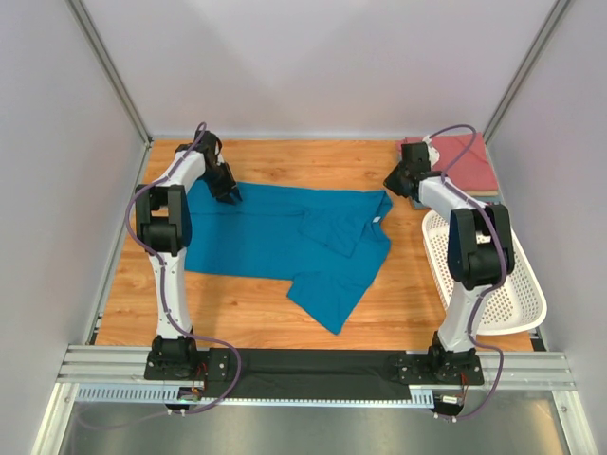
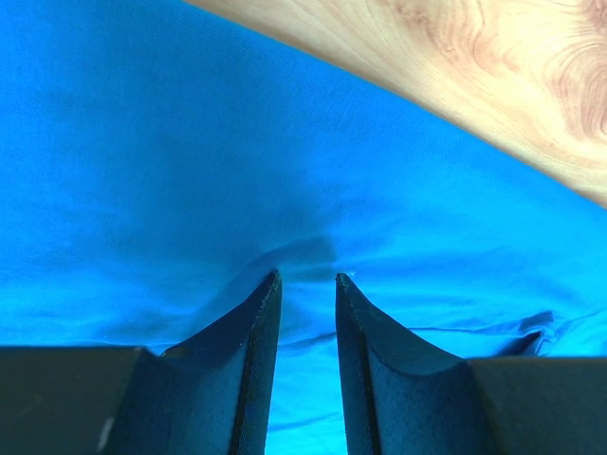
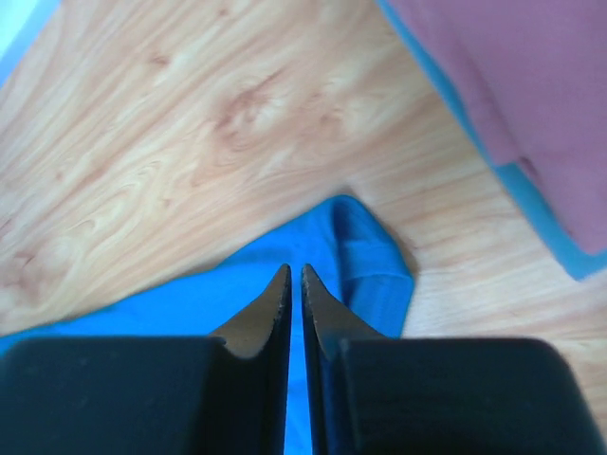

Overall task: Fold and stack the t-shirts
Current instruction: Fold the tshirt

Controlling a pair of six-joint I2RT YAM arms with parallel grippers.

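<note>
Our teal shirt (image 1: 275,237) lies flat on the table (image 1: 237,313), long way left to right, and we work at its far edge at both ends, left gripper (image 1: 230,196) narrow on bunched cloth, right gripper (image 1: 389,188) nearly closed above the corner.
</note>
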